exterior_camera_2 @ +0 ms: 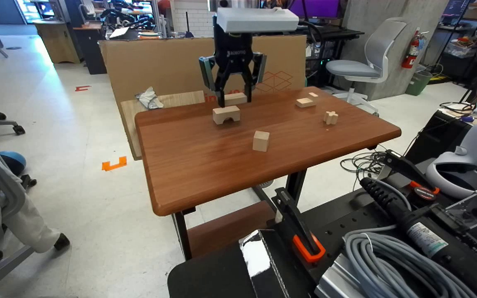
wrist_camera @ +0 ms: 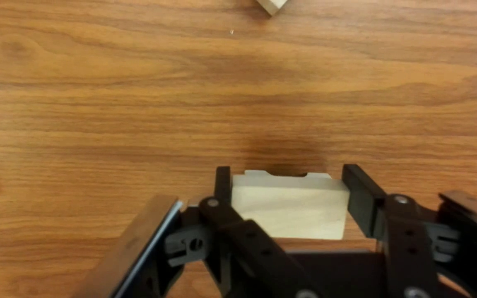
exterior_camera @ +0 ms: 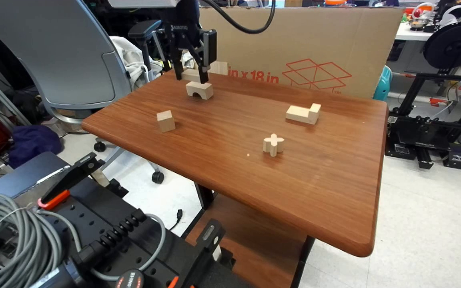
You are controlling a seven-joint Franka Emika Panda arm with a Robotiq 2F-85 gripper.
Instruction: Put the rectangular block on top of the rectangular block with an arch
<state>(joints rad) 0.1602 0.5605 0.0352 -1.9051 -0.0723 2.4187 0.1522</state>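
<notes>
My gripper [exterior_camera: 191, 77] is shut on the rectangular block [exterior_camera: 191, 75], a plain pale oblong piece gripped by its two ends. In both exterior views this block hangs level, just above and partly behind the rectangular block with an arch [exterior_camera_2: 227, 114]. That arched block stands on the table with its cutout facing down. In the wrist view the held rectangular block [wrist_camera: 300, 211] covers most of the rectangular block with an arch [wrist_camera: 257, 172]; only its far edge and part of the notch show. I cannot tell how wide the gap between the two blocks is.
A pale cube [exterior_camera: 166, 121] sits nearer the table's front edge. Further along are a cross-shaped piece [exterior_camera: 273, 145] and another plain oblong block [exterior_camera: 299, 114] with a small piece [exterior_camera: 315, 109] by its end. A tall cardboard sheet [exterior_camera_2: 155, 62] stands behind the table [exterior_camera_2: 205, 165].
</notes>
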